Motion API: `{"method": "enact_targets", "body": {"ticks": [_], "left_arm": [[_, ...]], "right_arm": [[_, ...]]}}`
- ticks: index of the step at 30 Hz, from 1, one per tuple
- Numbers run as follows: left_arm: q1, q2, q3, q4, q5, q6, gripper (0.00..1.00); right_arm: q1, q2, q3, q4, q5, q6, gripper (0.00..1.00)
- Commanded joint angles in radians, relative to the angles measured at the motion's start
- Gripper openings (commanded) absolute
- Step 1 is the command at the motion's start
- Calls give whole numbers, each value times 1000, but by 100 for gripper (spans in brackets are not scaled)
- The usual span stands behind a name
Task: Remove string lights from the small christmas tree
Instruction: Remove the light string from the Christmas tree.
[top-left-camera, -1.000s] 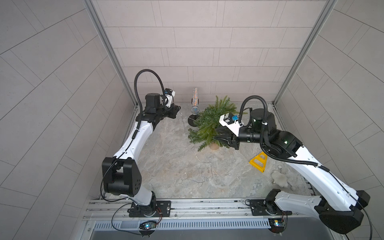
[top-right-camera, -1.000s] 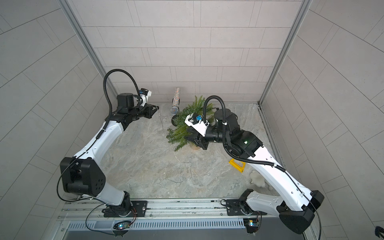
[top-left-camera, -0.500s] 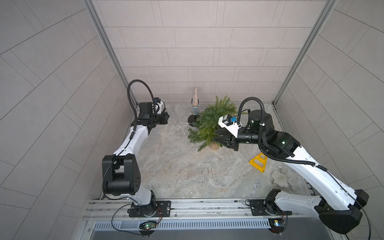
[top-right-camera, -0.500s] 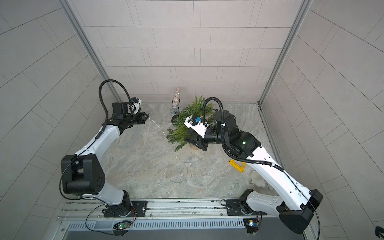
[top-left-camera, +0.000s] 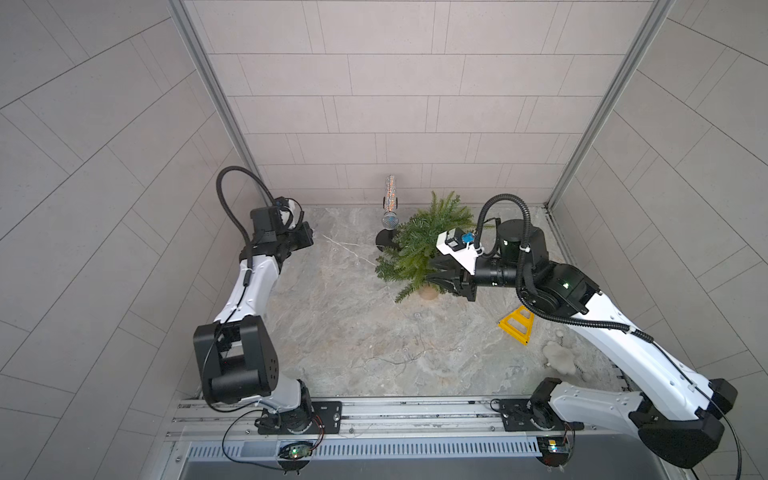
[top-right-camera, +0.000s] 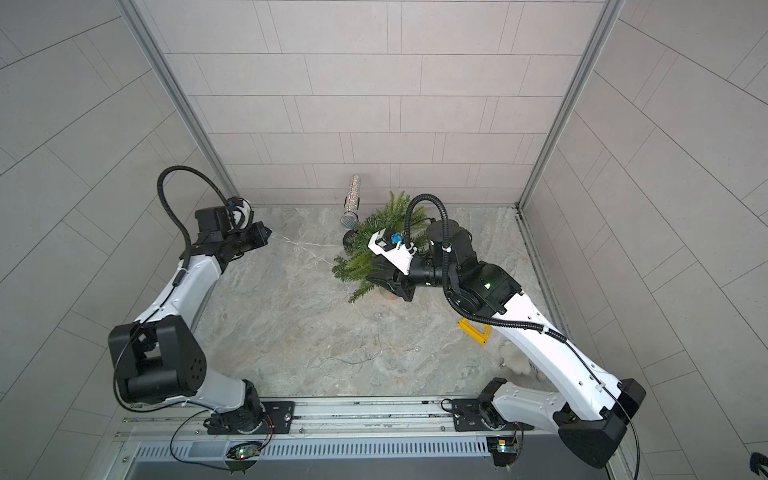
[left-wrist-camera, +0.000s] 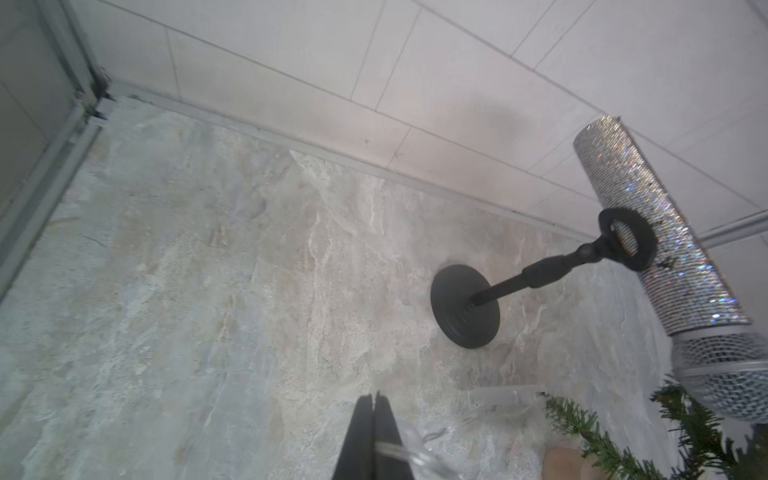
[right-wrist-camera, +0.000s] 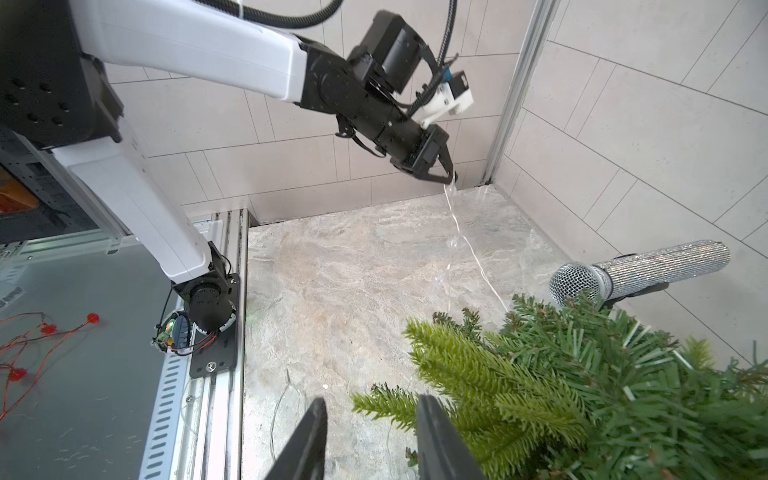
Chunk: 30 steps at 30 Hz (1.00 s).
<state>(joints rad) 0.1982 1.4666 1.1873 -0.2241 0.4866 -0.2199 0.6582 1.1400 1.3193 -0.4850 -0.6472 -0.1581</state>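
With 12 o'clock at the back wall, the table (top-left-camera: 332, 324) has the tree (top-left-camera: 419, 249) standing upright at about 1 o'clock, and a mic (top-left-camera: 390, 199) on a stand just beside the tree at its 11. The right gripper (right-wrist-camera: 370, 401) sits high against the tree at its 4 o'clock, level with the upper branches. Its jaws are parted and only a branch tip shows between them, so it looks like a brace rather than a grip. The left gripper (right-wrist-camera: 451, 178) is well apart from the tree, at 10 o'clock on the table, and is clamped on the lights (right-wrist-camera: 457, 220). The wrist view shows the wire crossing its closed fingers (left-wrist-camera: 365, 419). From there the wire runs in a fairly straight line back into the branches on the tree's 9 o'clock side. More wire (top-right-camera: 365, 353) trails from under the tree and lies slack on the table toward 6 o'clock. The task looks partly done: a good length is already off, but one stretch enters the needles. How many turns are left there cannot be told.
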Motion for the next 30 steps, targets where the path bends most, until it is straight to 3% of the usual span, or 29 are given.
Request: {"method": "enact_targets", "body": {"ticks": [1, 10, 16, 19, 22, 26, 30], "left_arm": [[10, -66, 73, -54, 48, -6, 0], [11, -188, 126, -74, 148, -67, 1], [10, -285, 179, -208, 209, -34, 1], [2, -314, 275, -304, 283, -24, 1], [-44, -329, 345, -371, 286, -5, 1], [-67, -364, 255, -365, 233, -15, 2], [-115, -408, 78, -261, 244, -70, 1]], "right_arm": [[-3, -13, -9, 19, -14, 3, 39], [-3, -20, -20, 25, -3, -4, 39], [-3, -23, -22, 25, 9, -6, 39], [-3, -21, -23, 26, 19, -6, 39], [-3, -14, -22, 32, 26, -3, 39], [-3, -15, -31, 41, 53, 7, 39], [-5, -36, -74, 64, 148, 42, 39]]}}
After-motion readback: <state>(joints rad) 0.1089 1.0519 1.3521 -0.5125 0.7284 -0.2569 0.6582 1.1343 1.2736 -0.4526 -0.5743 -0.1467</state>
